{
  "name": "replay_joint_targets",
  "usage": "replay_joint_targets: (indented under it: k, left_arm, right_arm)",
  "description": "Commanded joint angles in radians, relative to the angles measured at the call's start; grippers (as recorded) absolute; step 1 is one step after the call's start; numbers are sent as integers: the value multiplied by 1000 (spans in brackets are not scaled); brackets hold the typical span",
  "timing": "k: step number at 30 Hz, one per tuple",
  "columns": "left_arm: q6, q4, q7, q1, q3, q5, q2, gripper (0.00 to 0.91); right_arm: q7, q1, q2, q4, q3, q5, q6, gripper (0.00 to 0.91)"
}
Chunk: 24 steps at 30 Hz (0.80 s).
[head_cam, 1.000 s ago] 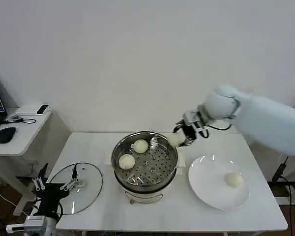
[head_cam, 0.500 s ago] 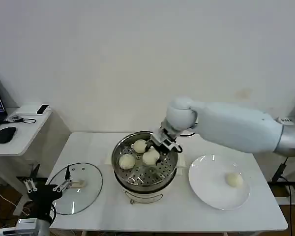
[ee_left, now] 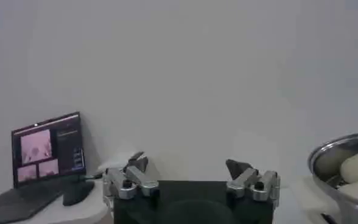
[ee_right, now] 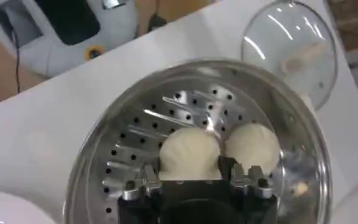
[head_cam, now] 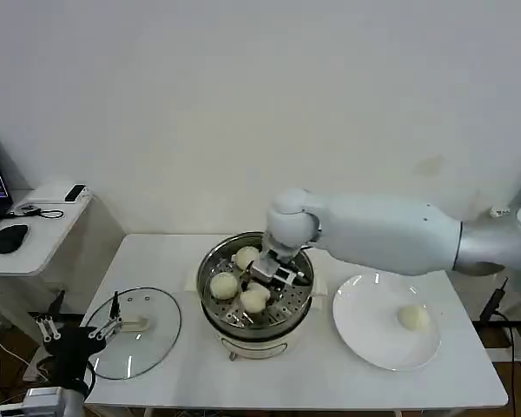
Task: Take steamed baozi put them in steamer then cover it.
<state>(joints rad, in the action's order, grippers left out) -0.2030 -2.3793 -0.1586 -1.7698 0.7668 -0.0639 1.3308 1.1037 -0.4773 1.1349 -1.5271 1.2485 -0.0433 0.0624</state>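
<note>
Now my right gripper [head_cam: 259,294] is down inside the steamer [head_cam: 215,261], jaws clamped on a baozi [ee_right: 190,152]; two more buns just beyond it on the tray; fourth bun [head_cam: 412,317] off on the plate [head_cam: 365,343]; cover [head_cam: 156,339] flat beside my open, idle left gripper [ee_left: 191,175].

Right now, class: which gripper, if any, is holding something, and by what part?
The right gripper holds a steamed baozi by its two opposite sides, low inside the steamer. The left gripper is open and holds nothing.
</note>
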Motion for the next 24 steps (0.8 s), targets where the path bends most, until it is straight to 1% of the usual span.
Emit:
replay_joint_targets:
  k: [1, 3, 5, 6, 7, 8, 9, 10, 18, 21, 22, 24]
  left_arm:
    - [1, 0, -1, -3, 4, 0, 0, 907]
    - [1, -1, -1, -4, 5, 0, 0, 907]
    - [2, -1, -1, -4, 4, 0, 0, 907]
    - [2, 0, -1, -3, 4, 0, 0, 907]
    - [2, 0, -1, -3, 2, 0, 0, 907]
    - [2, 0, -1, -2, 1, 0, 0, 907]
    - [2, 1, -1, -1, -1, 1, 1, 907]
    - [2, 0, -1, 0, -2, 1, 1, 907]
    - [1, -3, -1, 3, -4, 0, -7, 907]
    - [0, -3, 1, 5, -4, -5, -18, 907]
    - [-1, -2, 1, 7, -4, -6, -22, 907]
    - [-3, 0, 1, 14, -8, -7, -29, 907]
  right_arm:
    - [2, 0, 19, -4, 20, 45, 66, 645]
    - [5, -1, 15, -11, 21, 45, 66, 645]
    - [7, -2, 10, -18, 22, 41, 68, 685]
    - [8, -5, 8, -21, 24, 38, 68, 725]
    - [10, -10, 4, -25, 26, 36, 69, 746]
    - [10, -12, 3, -26, 27, 34, 70, 806]
    - [8, -16, 1, -29, 28, 28, 70, 836]
    - [3, -19, -2, -31, 29, 22, 70, 897]
    - [-5, -50, -41, -34, 2, 6, 62, 907]
    - [-22, -65, -77, -34, -13, -26, 18, 907]
    - [-43, -71, -97, -31, -20, -50, -31, 907]
    - [-47, -75, -127, -25, -39, -60, -112, 907]
